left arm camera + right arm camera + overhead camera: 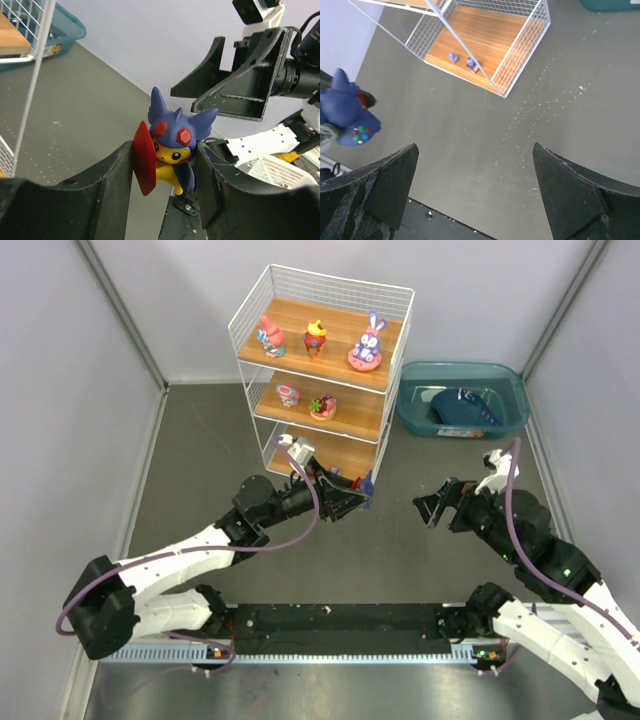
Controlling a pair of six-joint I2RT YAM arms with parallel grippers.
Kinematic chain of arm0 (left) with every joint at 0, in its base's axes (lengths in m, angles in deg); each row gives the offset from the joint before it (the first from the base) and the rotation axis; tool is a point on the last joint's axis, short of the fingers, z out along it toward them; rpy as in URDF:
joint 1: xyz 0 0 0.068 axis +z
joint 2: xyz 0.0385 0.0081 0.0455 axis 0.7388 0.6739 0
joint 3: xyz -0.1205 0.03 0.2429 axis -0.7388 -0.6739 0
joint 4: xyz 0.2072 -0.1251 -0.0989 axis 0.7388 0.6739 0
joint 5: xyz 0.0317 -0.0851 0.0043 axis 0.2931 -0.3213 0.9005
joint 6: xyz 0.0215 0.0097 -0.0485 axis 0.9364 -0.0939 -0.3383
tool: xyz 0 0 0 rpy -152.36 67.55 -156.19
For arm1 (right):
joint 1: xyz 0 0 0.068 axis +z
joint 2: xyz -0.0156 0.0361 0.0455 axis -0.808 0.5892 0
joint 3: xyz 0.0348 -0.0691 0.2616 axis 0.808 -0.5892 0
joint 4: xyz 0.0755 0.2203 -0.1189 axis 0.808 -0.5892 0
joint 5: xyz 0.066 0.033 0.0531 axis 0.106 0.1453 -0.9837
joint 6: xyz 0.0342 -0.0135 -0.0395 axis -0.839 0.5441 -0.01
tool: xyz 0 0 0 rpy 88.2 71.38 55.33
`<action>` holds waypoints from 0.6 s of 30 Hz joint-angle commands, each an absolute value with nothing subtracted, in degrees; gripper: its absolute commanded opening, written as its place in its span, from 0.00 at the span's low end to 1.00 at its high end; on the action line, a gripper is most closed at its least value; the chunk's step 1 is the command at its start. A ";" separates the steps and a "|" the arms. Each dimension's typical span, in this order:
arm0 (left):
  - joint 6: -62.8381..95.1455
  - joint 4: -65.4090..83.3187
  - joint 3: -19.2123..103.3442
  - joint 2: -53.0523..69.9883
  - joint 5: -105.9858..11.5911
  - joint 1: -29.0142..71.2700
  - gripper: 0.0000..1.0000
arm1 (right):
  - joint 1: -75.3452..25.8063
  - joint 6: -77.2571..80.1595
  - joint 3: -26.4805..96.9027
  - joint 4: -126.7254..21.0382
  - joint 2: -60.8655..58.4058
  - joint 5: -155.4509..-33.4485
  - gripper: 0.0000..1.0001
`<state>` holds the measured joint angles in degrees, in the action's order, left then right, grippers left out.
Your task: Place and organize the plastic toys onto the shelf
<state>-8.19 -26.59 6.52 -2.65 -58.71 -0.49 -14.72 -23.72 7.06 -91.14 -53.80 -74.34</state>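
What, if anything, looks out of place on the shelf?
The pink toy on the shelf's middle tier seems to lie on its side, unlike the three toys standing above; too small to be sure.

Bright, even, diffuse light with only soft shadows on the table point(200, 460); all three views are sharp.

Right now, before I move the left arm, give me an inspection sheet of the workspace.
Surface: dark grey table, lightly speckled.
Job's things: shelf top tier holds pink figurine, red figurine, purple bunny; middle tier, pale figurine and red-green figurine; blue-hooded yellow figurine held.
Clutter: teal bin with dark blue object inside.
Grippers: left gripper jaws shut on that figurine; right gripper open, empty.
Cables: purple cable along left arm, another along right.
Surroundings: pale walls.
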 commanded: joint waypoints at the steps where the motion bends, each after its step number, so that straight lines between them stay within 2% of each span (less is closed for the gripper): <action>1: -11.38 -34.91 6.19 -3.04 -62.32 -0.62 0.00 | -15.40 -22.06 10.73 -88.81 -52.69 -77.58 0.99; 8: -8.74 -32.01 7.16 -3.31 -59.78 -0.62 0.00 | -15.40 -22.85 9.85 -88.55 -53.13 -77.84 0.99; 13: -3.39 -28.41 8.13 -4.53 -48.01 -0.89 0.00 | -15.40 -22.76 9.06 -88.46 -53.48 -77.76 0.99; 18: 2.23 -24.80 10.33 -3.83 -41.33 -1.41 0.00 | -15.31 -22.41 9.76 -88.37 -52.87 -77.76 0.99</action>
<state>-3.45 -24.67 6.74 -2.71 -49.72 -0.88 -14.72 -23.22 8.42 -90.47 -53.06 -77.49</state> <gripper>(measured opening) 0.526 0.987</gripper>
